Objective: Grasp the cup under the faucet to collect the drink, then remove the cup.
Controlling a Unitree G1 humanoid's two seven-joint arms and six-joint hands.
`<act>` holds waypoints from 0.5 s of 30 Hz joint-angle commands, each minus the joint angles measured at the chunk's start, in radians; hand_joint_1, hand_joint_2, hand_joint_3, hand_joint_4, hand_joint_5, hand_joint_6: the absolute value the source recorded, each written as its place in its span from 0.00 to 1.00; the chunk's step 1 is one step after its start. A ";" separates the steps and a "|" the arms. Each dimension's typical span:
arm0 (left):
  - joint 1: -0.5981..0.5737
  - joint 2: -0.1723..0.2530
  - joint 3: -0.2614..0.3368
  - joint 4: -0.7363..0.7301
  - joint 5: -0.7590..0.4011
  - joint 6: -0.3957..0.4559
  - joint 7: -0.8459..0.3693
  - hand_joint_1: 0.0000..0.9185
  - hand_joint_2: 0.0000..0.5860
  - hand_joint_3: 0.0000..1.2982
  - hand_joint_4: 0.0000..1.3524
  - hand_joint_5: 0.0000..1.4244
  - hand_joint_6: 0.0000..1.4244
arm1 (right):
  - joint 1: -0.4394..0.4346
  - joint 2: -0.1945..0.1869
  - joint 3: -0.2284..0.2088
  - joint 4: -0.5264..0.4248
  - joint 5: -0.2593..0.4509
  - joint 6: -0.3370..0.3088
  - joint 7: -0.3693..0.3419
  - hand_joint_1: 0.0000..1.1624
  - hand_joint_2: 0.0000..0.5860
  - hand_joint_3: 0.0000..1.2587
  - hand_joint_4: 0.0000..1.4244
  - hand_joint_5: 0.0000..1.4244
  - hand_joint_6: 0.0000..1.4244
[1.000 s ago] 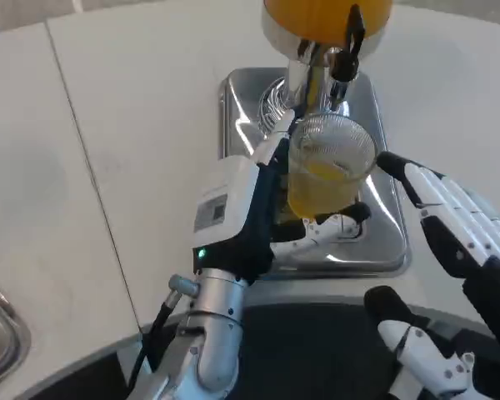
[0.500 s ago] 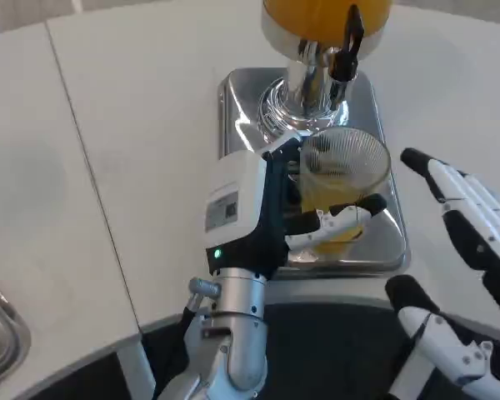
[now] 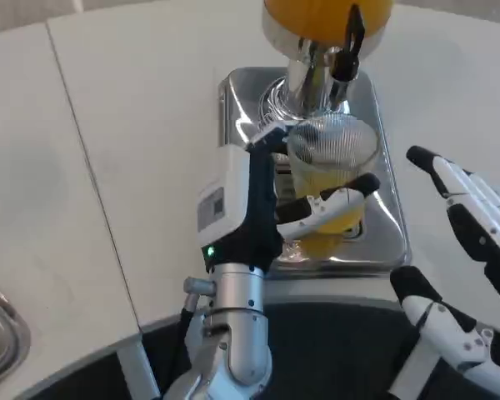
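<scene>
Clear ribbed plastic, the cup [image 3: 329,179] sits over the steel drip tray [image 3: 379,125] at the counter's near edge, just below the faucet [image 3: 347,52]. My left hand [image 3: 271,204] grasps its side; my right hand [image 3: 475,225] hangs released nearby. Partly filled, it probably flexes and sloshes, so I'd hold mid-wall, gently and upright.

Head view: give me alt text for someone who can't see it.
The left hand grips a clear cup of orange drink under the dispenser's faucet, above a metal drip tray. The right hand waits open beside it.
</scene>
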 commanded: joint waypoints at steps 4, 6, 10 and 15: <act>0.031 0.022 0.013 -0.080 0.004 -0.020 -0.004 0.67 0.00 0.87 0.92 1.00 1.00 | -0.001 -0.003 0.009 -0.013 -0.007 0.011 0.010 0.19 0.84 0.00 0.00 0.00 0.00; 0.041 0.040 0.022 -0.102 0.004 -0.019 -0.012 0.69 0.00 0.87 0.91 1.00 1.00 | -0.005 -0.005 0.014 -0.013 -0.009 0.018 0.010 0.19 0.84 0.00 0.00 0.00 0.00; 0.066 0.084 0.026 -0.140 0.021 -0.017 -0.019 0.71 0.00 0.86 0.90 1.00 1.00 | -0.007 -0.009 0.022 -0.013 -0.008 0.023 0.007 0.19 0.84 0.00 0.00 0.00 0.00; 0.102 0.129 0.029 -0.180 0.030 -0.011 -0.020 0.74 0.00 0.85 0.89 1.00 1.00 | 0.000 -0.010 0.030 -0.013 -0.003 0.019 0.005 0.19 0.84 0.00 0.00 0.00 0.00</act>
